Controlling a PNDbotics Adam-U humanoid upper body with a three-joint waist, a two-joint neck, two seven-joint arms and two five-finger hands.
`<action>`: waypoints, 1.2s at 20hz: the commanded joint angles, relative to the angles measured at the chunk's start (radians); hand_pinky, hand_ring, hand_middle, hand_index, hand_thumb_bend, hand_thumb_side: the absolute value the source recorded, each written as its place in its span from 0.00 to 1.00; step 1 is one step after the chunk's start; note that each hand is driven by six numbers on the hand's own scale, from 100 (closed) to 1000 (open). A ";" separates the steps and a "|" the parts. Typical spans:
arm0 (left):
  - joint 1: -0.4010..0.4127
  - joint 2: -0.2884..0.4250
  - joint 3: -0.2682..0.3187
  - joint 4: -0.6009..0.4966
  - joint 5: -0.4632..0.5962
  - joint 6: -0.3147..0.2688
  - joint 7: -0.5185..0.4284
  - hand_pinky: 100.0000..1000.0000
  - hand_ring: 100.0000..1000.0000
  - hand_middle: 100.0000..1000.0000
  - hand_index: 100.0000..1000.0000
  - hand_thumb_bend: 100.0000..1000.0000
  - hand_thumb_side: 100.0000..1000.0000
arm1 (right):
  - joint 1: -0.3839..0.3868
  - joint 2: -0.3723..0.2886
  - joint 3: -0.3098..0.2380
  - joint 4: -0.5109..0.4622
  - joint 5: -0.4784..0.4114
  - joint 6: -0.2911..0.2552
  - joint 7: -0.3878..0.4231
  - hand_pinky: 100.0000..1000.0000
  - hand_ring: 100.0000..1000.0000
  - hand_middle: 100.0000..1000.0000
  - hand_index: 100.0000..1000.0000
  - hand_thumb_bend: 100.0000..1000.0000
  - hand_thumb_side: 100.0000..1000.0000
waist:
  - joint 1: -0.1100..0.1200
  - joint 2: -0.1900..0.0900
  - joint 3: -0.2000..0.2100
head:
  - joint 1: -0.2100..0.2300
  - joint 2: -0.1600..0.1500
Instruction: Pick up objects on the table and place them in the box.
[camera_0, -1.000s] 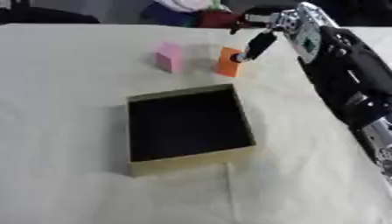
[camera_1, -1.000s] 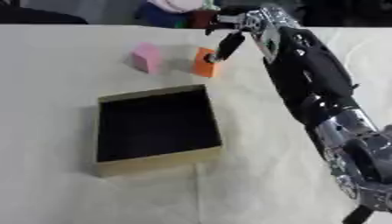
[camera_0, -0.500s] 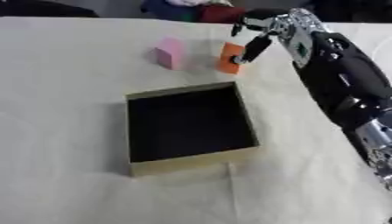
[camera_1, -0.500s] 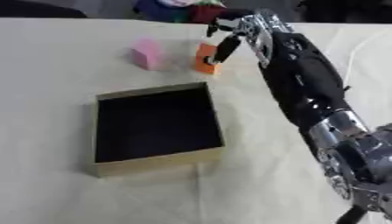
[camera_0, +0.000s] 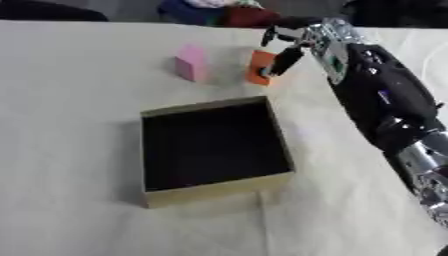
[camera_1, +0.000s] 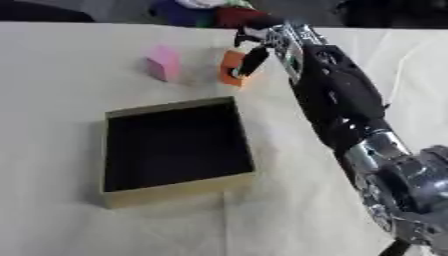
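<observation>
Cream table (camera_0: 70, 125), right hand (camera_0: 293, 42) fingers seemingly touching orange block (camera_0: 259, 66), box (camera_0: 214, 145) nearby

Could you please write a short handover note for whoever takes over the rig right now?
Right hand: reached out to the far side of the table, one finger against the orange block, which looks tilted.
Left hand: not in view.
Pink block: stands on the table to the left of the orange one, beyond the box, untouched.
Box: open, nearer the robot than both blocks, with nothing visible inside.
Done: orange block reached.
Left: grip the orange block and carry it into the box, then fetch the pink block.
</observation>
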 joint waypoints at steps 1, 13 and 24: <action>-0.013 0.028 0.000 -0.014 -0.006 -0.002 -0.003 0.51 0.51 0.65 0.72 0.00 0.85 | -0.024 -0.026 -0.007 -0.002 0.013 0.011 -0.002 0.94 0.98 0.84 0.83 0.29 0.32 | 0.004 -0.014 0.004 | -0.007 -0.014; -0.013 0.027 -0.001 -0.014 -0.012 -0.001 -0.004 0.52 0.51 0.65 0.72 0.00 0.84 | -0.020 -0.020 -0.007 0.000 -0.036 -0.014 0.023 0.88 0.88 0.64 0.73 0.04 0.35 | 0.004 -0.012 0.006 | -0.007 -0.008; -0.011 0.032 0.003 -0.014 -0.014 0.000 -0.003 0.52 0.51 0.65 0.72 0.00 0.84 | -0.051 -0.076 0.042 -0.110 -0.127 -0.058 0.012 0.85 0.84 0.62 0.71 0.00 0.35 | -0.002 -0.023 -0.008 | 0.009 -0.001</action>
